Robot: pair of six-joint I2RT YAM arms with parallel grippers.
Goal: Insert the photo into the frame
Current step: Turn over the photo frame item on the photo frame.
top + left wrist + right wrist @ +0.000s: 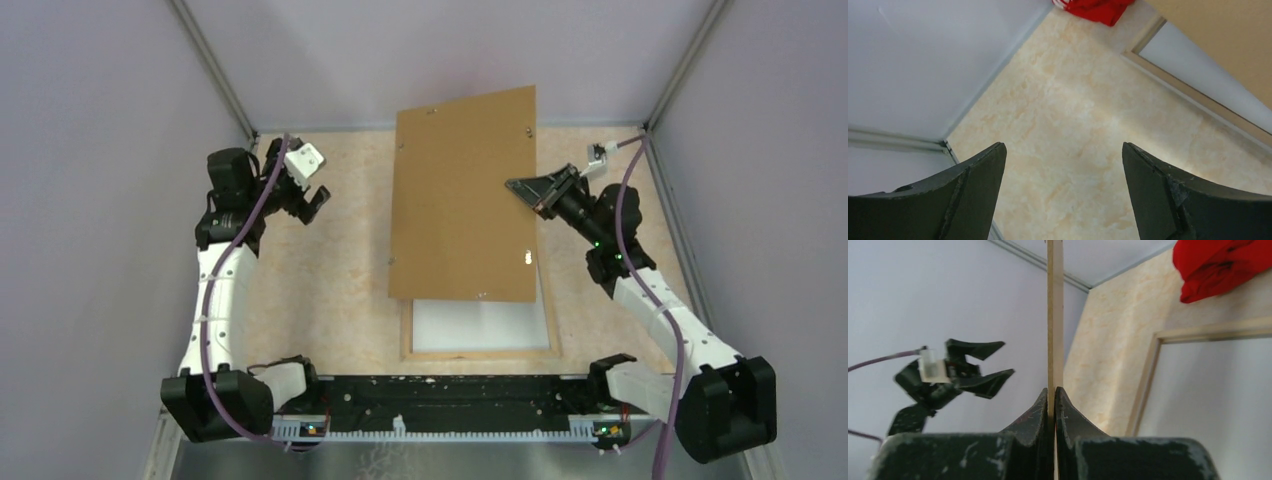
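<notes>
Right claw (518, 188) clenches the edge of stiff brown backing board (460, 200) above pale-wood rectangular frame (480, 353) on beige worktop (320, 300); thin white-backed paper photo (480, 325) apparently lies inside, light and floppy, best handled by its edges; left claw (1063, 147) released.

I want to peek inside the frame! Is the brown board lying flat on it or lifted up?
Lifted up. The right gripper pinches the brown board by its edge, holding it above the frame.

Lying flat on table (320, 300), back upward, far half covered: pale-wood frame (480, 354); set inside it, white back up, photo (480, 325)
</notes>
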